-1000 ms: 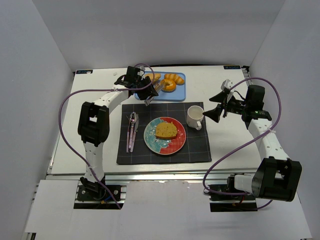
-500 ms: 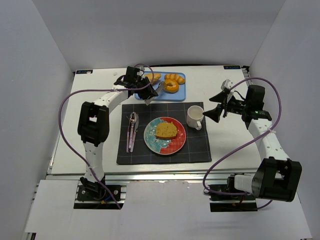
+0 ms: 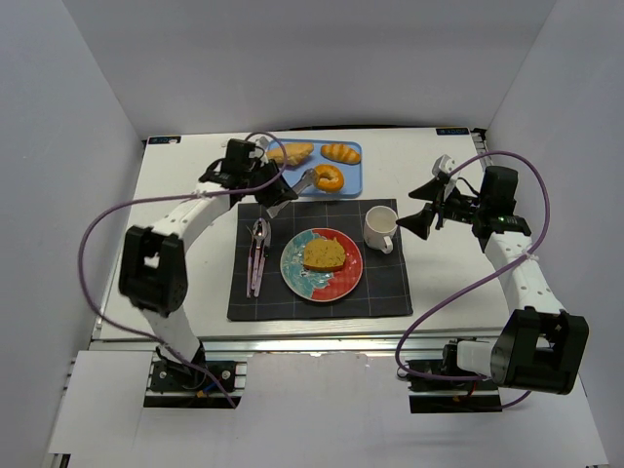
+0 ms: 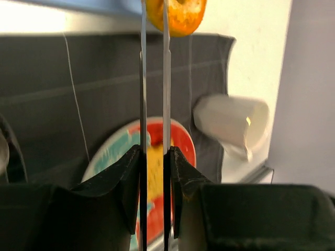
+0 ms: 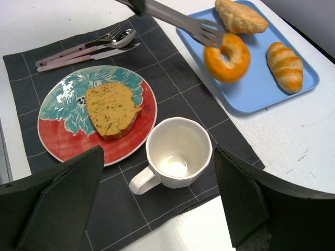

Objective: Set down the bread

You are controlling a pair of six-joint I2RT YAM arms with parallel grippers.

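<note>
Top view: fixed, high, behind the arm bases, looking steeply down, far enough out to take in the whole worktop. Left wrist view: very close, facing along the tongs, catching doughnut, plate and mug. Right wrist view: from the right side, tilted down, mid-range, over mug, plate and tray. All three views share doughnut, plate, mug.

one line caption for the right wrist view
The tongs grip the doughnut at the blue tray; bread slice lies on the plate.
</note>
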